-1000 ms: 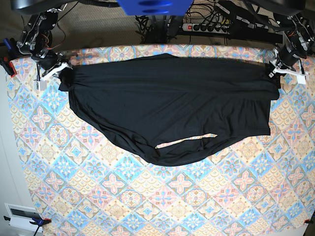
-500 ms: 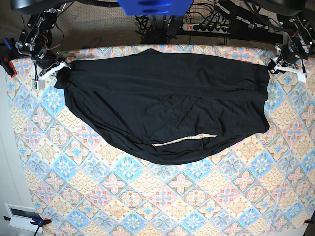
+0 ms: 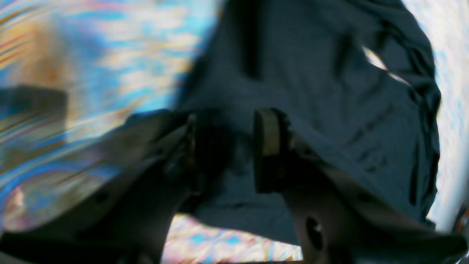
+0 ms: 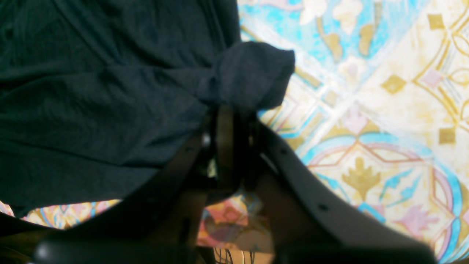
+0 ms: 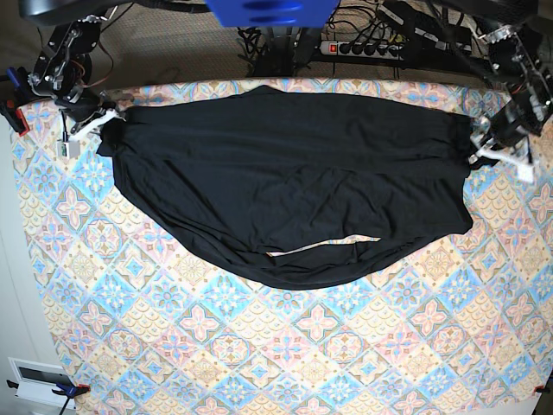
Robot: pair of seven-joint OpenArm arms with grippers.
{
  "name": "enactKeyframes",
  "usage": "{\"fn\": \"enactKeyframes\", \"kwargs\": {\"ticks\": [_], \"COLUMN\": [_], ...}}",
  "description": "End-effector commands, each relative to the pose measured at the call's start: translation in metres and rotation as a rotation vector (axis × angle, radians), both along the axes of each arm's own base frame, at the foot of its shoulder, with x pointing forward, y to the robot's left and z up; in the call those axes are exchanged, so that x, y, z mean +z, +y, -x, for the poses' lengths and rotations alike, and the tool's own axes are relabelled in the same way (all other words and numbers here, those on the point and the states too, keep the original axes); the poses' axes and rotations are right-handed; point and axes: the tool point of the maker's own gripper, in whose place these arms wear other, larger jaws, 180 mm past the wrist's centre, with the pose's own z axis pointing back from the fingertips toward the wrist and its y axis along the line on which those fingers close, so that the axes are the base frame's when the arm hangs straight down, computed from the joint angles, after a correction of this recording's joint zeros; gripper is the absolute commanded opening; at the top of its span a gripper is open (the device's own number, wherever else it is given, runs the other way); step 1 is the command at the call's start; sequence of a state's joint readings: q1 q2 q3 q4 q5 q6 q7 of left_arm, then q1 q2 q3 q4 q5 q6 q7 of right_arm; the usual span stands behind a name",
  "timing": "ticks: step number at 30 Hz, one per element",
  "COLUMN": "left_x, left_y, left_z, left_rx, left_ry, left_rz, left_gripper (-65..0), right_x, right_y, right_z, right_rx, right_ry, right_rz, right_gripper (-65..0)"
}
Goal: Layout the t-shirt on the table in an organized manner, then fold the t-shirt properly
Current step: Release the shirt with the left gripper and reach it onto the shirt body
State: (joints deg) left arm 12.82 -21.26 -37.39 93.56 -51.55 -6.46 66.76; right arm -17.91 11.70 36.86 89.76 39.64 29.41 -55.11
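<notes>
The t-shirt [image 5: 289, 186] is laid across the far half of the table [image 5: 259, 346], spread out but not yet flat. Its near edge sags in a curve toward the middle. Its long side runs from left to right, and which end is the neck cannot be told. The left end effector [image 3: 229, 150] is seen with a gap between its pads over the cloth, gripping nothing. The right end effector [image 4: 229, 128] is pinched on a bunched corner. The corners should be pulled apart gently until the wrinkles are gone.
</notes>
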Motion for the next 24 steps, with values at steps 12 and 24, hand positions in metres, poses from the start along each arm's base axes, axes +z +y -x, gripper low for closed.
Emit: {"fn": "enactKeyframes", "kwargs": {"ticks": [12,24], "left_x": [0.029,0.015], "left_y": [-0.058,-0.171], "left_z": [-0.026,-0.049], "left_rx": [-0.450,-0.825], "left_ry": [0.004,-0.001], "left_rz": [-0.206,-0.176], "left_gripper": [-39.8,-38.0], "right_x": [0.011,0.006], "right_y": [-0.005,-0.006], "right_z": [-0.008,-0.006], "right_rx": [0.005,-0.004], "right_ry": [-0.043,-0.031], "right_rz": [0.011,0.004], "right_gripper": [-64.8,-64.8]}}
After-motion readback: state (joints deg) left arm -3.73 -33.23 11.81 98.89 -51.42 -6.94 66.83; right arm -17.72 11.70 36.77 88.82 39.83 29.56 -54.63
